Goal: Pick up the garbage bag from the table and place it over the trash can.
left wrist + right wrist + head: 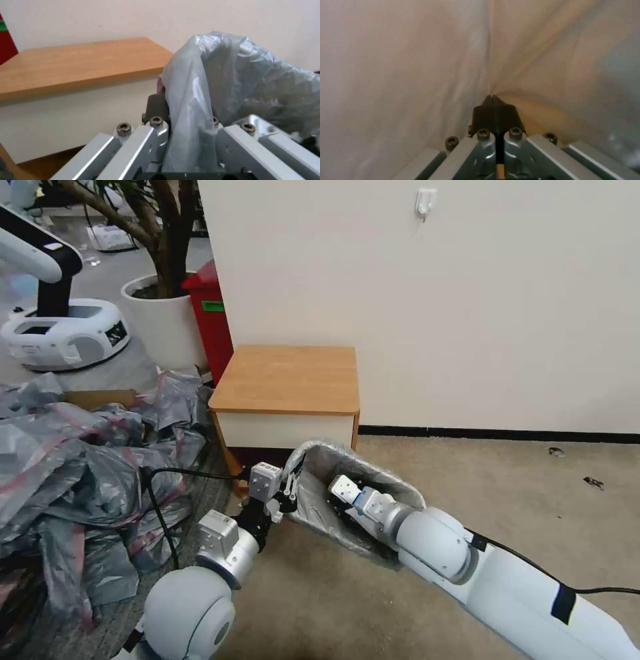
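From the head view, the thin silvery-grey plastic garbage bag (320, 500) already lines the small trash can (363, 537) on the carpet just in front of the orange-brown wooden worktop (288, 378), whose top is bare; the left gripper (288, 493) holds the bag's rim at the can's left edge, and the right gripper (341, 488) reaches inside the bag. In the left wrist view the jaws are closed on a fold of bag film (190, 105). In the right wrist view the black jaws are pressed shut, bag film (420, 62) all round them. The step is likely seating the liner; next, the rim needs pulling down over the can's lip.
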### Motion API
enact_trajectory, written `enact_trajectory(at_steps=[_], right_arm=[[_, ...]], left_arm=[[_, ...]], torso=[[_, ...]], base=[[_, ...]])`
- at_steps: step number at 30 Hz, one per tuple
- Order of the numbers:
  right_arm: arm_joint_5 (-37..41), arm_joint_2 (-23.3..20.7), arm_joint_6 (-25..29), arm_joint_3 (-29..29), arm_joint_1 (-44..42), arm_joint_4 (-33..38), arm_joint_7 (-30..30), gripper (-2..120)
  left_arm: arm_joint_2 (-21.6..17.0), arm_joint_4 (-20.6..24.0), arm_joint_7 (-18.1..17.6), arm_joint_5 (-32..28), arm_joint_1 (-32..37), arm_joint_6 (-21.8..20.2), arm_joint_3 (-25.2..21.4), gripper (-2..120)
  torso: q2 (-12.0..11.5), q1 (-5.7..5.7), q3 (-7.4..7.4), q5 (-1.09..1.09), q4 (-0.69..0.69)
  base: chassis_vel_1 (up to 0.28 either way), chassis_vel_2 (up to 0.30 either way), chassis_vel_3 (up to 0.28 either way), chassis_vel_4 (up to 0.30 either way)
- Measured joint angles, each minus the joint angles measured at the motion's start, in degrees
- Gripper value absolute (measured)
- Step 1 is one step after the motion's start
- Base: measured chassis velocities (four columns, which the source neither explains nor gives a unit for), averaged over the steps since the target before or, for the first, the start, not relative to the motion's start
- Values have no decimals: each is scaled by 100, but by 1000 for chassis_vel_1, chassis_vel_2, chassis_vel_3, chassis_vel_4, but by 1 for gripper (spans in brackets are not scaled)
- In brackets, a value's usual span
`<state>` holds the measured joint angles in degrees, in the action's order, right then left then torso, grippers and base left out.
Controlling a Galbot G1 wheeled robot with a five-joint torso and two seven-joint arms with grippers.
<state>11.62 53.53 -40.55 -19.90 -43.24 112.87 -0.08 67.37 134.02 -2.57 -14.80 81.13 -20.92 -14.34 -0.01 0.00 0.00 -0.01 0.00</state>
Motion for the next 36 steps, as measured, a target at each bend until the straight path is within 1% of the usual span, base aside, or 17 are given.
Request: enact_trajectory(at_steps=[7,17,26,31,33,35,36], right_arm=[[153,67,0,-205,193,-262,83,0],[406,155,-1,-432,370,-567,439,0],[399,212,-5,-499,463,-752,460,0],[473,175,-6,-491,446,-668,481,0],[540,129,-6,-478,419,-565,488,0],[693,-26,-3,-421,327,-293,491,0],[693,-26,-3,-421,327,-293,491,0]], left_arm=[[11,20,2,27,-3,0,20,6],[61,56,21,96,-21,0,125,6],[84,107,31,100,45,0,161,6],[98,83,27,98,50,4,141,6],[105,20,13,88,35,5,110,6],[111,-166,-76,73,-27,6,51,6],[111,-166,-76,73,-27,6,51,6]], torso=[[0,0,0,0,0],[0,0,0,1,0],[0,0,0,1,0],[0,0,0,1,0],[0,0,0,1,0],[0,0,0,0,0],[0,0,0,0,0]], base=[[0,0,0,0],[0,0,0,0],[0,0,0,0],[0,0,0,0],[0,0,0,0],[0,0,0,0],[0,0,0,0]])
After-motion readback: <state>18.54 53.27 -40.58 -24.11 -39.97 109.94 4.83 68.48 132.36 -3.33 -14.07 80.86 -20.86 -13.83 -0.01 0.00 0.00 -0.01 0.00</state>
